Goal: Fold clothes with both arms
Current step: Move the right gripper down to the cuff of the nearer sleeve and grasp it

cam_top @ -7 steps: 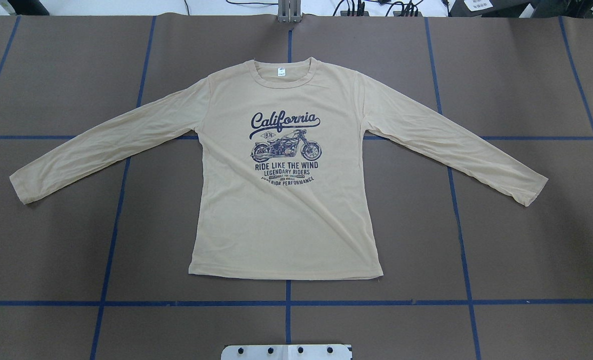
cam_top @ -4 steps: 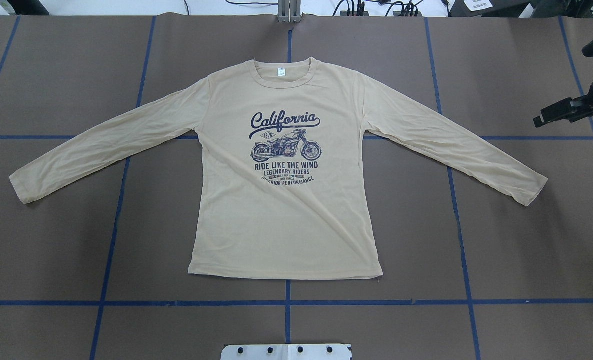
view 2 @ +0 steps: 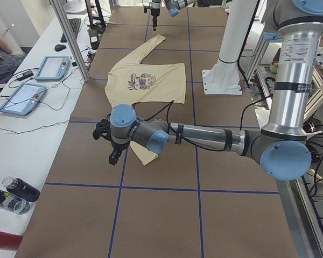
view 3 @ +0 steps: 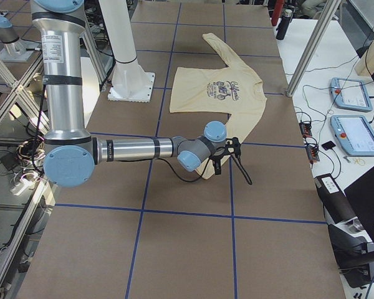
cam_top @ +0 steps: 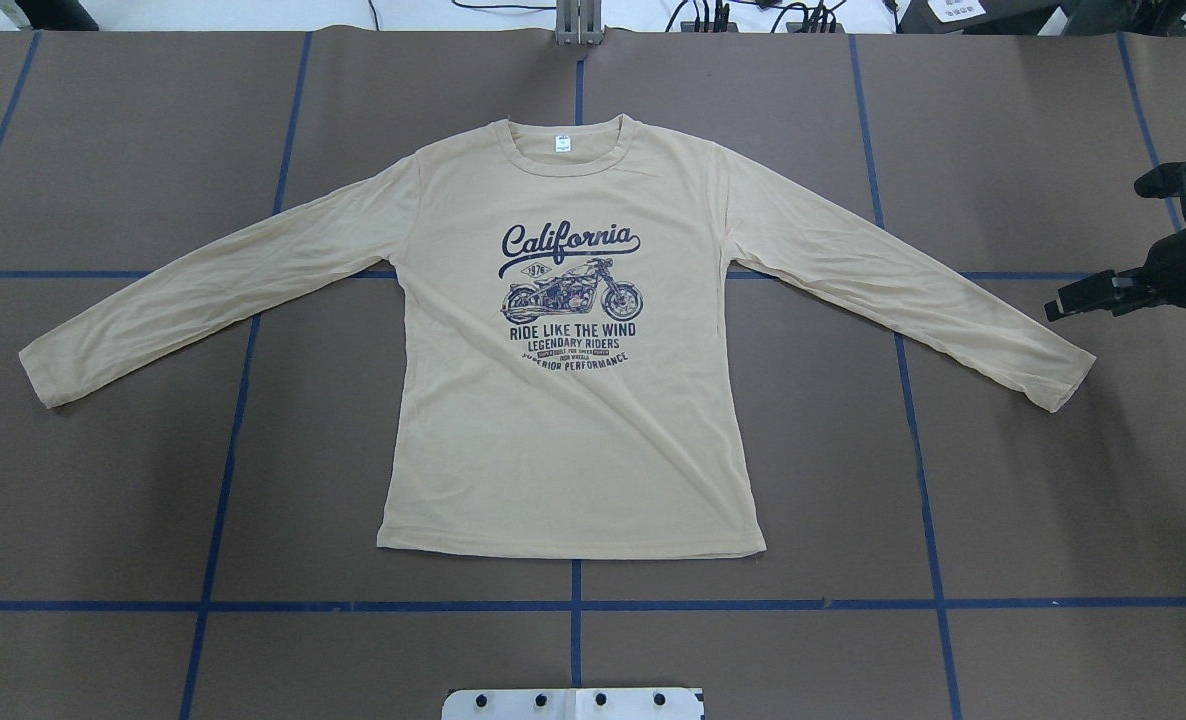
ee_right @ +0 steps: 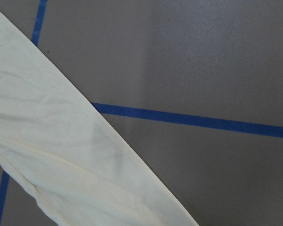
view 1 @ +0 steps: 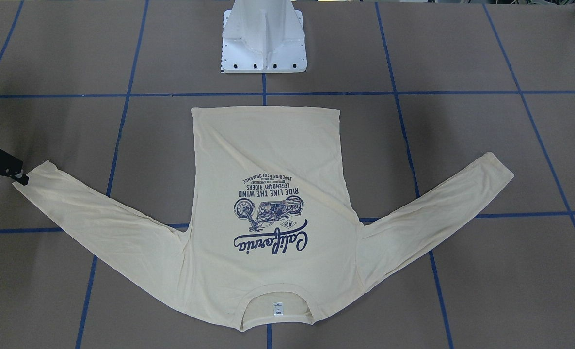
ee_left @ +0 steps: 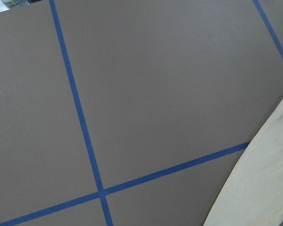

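**Shirt spread flat, a gripper out at one cuff**

The cream-yellow T-shirt point(cam_top: 573, 440) lies spread flat in the middle of the brown table point(cam_top: 1053, 500). Its navy California print point(cam_top: 571, 290) faces up and both long sleeves angle outward. The hem lies nearest the white pedestal base point(view 1: 263, 48). The collar, with its small white neck label point(cam_top: 563, 145), points to the far side.

The right gripper point(cam_top: 1065, 304) hangs just beside the cuff of the sleeve on the robot's right. I cannot tell whether its jaws are apart or together, but it does not touch the cloth. The left gripper point(view 2: 113, 157) hangs higher, away from the other cuff. It is seen only from the table's end, so I cannot tell how its jaws stand either.

Blue tape lines point(cam_top: 753, 605) cross the table and run under the shirt. On the white bench alongside sit two teach pendants point(view 2: 49, 67), a keyboard point(view 2: 74, 27) and dark bottles point(view 2: 20, 189). An aluminium post point(view 2: 70, 43) stands at the table's edge.
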Robot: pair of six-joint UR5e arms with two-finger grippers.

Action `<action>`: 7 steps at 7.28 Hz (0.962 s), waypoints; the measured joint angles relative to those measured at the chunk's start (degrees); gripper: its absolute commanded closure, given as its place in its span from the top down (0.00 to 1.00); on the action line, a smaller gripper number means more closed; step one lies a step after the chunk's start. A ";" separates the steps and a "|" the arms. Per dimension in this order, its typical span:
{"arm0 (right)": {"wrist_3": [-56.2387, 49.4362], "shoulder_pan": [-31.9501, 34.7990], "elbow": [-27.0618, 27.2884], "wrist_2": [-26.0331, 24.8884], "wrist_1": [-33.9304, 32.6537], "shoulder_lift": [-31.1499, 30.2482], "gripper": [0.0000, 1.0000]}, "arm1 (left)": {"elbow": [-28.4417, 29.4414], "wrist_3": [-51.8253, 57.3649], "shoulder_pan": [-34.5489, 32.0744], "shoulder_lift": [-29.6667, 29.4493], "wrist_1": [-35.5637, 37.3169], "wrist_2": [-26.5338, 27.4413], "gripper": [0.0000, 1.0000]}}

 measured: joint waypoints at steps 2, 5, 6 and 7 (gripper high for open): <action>0.20 -3.18 -0.58 -4.25 -0.74 -0.17 1.00 | 0.01 0.00 0.00 0.01 -0.10 -0.01 1.00; 0.15 -4.61 -1.13 -4.71 -1.83 -0.28 0.99 | 0.01 0.00 0.00 0.01 -0.13 -0.01 1.00; 0.13 -4.73 -1.34 -4.49 -1.98 -0.49 0.99 | 0.01 0.00 0.00 0.01 -0.13 -0.01 1.00; 0.09 -4.76 -1.43 -4.24 -2.06 -0.89 0.99 | 0.01 0.00 0.00 0.02 -0.13 -0.01 1.00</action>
